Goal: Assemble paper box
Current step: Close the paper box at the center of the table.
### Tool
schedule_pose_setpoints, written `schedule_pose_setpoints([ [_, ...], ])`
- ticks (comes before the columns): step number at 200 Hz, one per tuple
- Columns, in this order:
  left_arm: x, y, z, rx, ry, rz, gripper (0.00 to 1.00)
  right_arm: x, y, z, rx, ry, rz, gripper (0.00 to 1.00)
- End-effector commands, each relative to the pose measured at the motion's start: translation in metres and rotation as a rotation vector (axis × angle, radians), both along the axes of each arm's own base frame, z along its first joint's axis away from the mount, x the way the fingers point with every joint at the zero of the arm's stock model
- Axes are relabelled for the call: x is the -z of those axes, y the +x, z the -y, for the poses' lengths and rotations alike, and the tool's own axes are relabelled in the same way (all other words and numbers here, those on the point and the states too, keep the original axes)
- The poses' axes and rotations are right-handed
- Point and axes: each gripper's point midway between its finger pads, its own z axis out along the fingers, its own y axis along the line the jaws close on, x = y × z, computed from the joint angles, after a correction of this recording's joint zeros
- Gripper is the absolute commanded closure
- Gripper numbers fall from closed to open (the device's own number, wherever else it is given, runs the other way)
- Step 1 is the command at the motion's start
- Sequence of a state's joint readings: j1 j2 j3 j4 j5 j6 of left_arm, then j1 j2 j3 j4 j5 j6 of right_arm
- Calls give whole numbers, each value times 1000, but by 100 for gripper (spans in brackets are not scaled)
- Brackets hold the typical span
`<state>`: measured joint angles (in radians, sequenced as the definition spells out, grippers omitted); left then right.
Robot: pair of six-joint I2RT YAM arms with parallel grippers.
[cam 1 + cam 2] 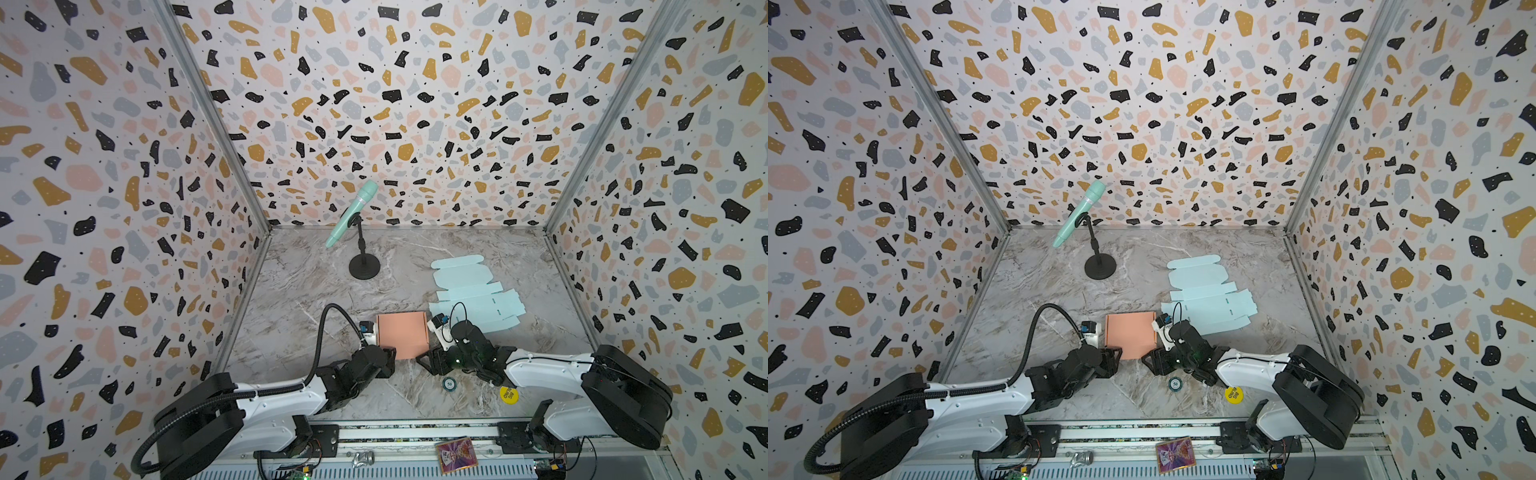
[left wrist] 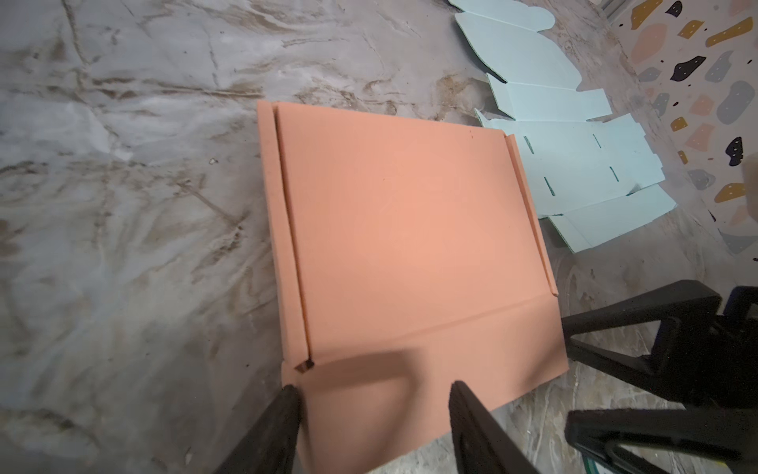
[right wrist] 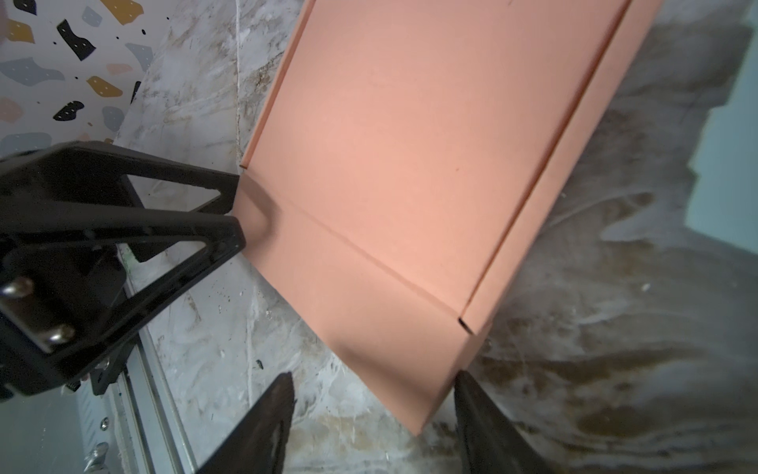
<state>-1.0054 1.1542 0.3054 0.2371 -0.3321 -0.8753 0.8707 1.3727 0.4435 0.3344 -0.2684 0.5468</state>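
Marble table [image 1: 291, 291], closed orange box [image 1: 402, 334].

From the top views I'm losing the near corners of the orange box [image 1: 402, 336] under both grippers, so I'm not seeing whether any fingertip is touching it. On the left wrist camera the left gripper [image 2: 375, 400] fingers are running out of frame at their bases. The lettering on the small round token [image 1: 448, 383] behind the right fingers is reading too small
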Motion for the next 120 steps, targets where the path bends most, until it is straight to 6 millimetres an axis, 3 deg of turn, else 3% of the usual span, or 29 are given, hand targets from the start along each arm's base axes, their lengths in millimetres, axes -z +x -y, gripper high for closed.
schedule_pose_setpoints([
  [1,-28,3,18,29,-95,46,40,-31,0,-18,-43,104,33,36],
  [29,-32,2,18,33,-100,45,40,-37,0,-17,-44,113,42,34],
  [80,-23,3,19,30,-83,32,40,-24,2,-17,-38,88,27,34],
  [120,-27,2,17,27,-94,41,40,-42,-2,-24,-65,128,30,33],
])
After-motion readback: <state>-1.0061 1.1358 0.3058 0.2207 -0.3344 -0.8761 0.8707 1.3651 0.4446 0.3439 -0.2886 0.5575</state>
